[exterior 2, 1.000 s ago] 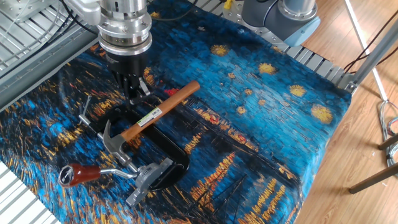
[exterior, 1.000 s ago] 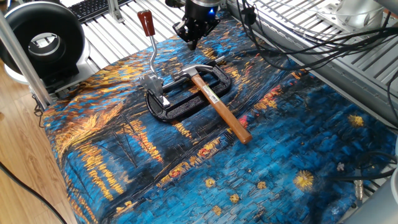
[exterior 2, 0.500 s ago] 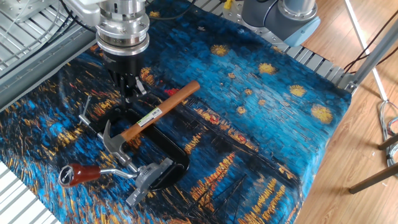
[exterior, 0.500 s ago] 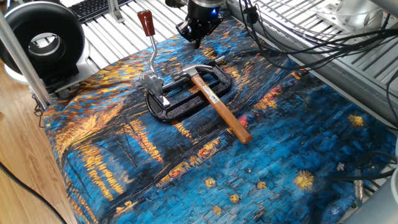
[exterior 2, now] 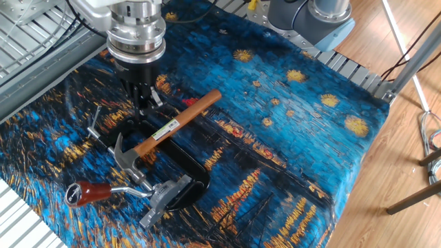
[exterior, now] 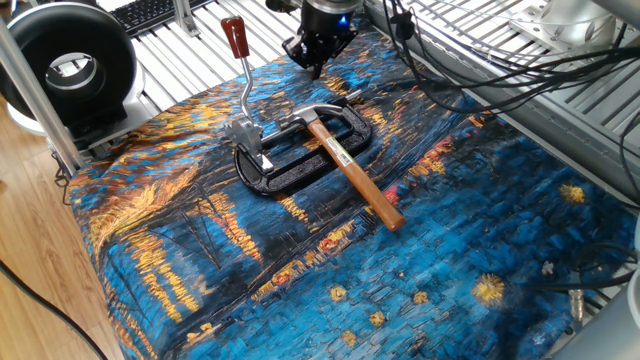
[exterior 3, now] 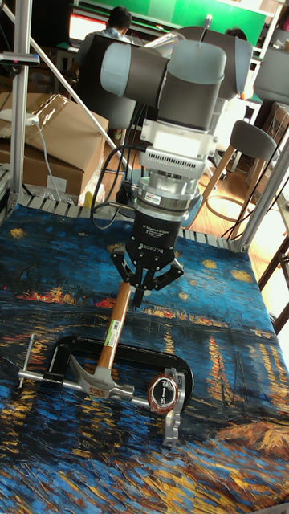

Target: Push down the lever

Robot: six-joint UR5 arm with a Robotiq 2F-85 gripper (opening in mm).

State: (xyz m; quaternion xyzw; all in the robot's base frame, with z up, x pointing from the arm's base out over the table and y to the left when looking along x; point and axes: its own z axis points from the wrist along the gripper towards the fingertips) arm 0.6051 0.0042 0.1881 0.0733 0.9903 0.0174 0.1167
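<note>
The lever stands upright, a thin bent silver rod with a dark red end [exterior: 234, 36] [exterior 2: 86, 193] [exterior 3: 163, 393]. It is hinged to a silver bracket [exterior: 248, 140] [exterior 2: 165, 196] on a black oval base [exterior: 292, 178] [exterior 3: 128, 347]. My gripper [exterior: 315, 66] [exterior 2: 143, 106] [exterior 3: 138, 303] points down with its fingers closed to a point and nothing between them. It hangs above the far end of the base, well to the side of the red end and apart from it.
A wooden-handled hammer [exterior: 352, 175] [exterior 2: 176, 124] [exterior 3: 113, 329] lies across the black base, its steel head [exterior 2: 124, 157] close to the bracket. A blue and orange painted cloth [exterior: 450, 230] covers the table. Cables [exterior: 480, 60] run along the table's far side.
The gripper has barely moved. The lever and hammer have not moved.
</note>
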